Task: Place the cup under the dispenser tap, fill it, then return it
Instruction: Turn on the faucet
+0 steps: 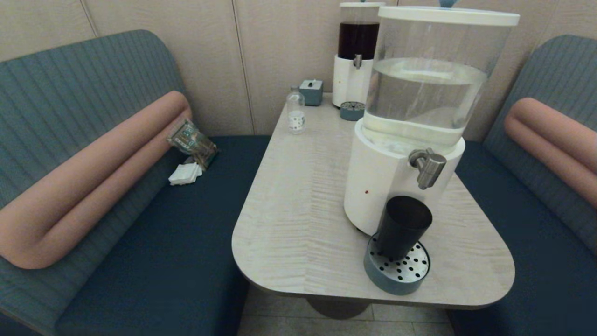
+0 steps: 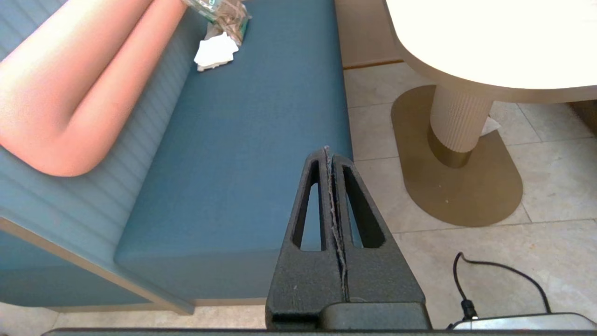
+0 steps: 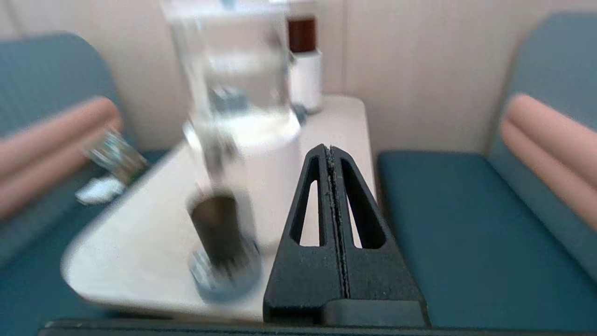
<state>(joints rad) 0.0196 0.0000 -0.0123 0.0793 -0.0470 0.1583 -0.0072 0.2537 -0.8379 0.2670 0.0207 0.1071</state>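
The dark tapered cup [image 1: 402, 227] stands upright on the round perforated drip tray [image 1: 396, 273], right below the brushed-steel tap [image 1: 427, 166] of the big white-based dispenser [image 1: 394, 177] with clear water. The right wrist view shows the cup [image 3: 219, 233] off to one side of my right gripper [image 3: 330, 149], which is shut and empty, low before the table's near edge. My left gripper [image 2: 327, 150] is shut and empty, hanging over the edge of the blue bench seat [image 2: 242, 154], above table height. Neither arm appears in the head view.
A small clear bottle [image 1: 295, 112], a small teal box [image 1: 311, 92] and a second dispenser with dark liquid [image 1: 357, 51] stand at the table's far end. A snack packet [image 1: 192, 140] and a white napkin [image 1: 185, 173] lie on the left bench. The table pedestal [image 2: 459, 126] rises from the tiled floor.
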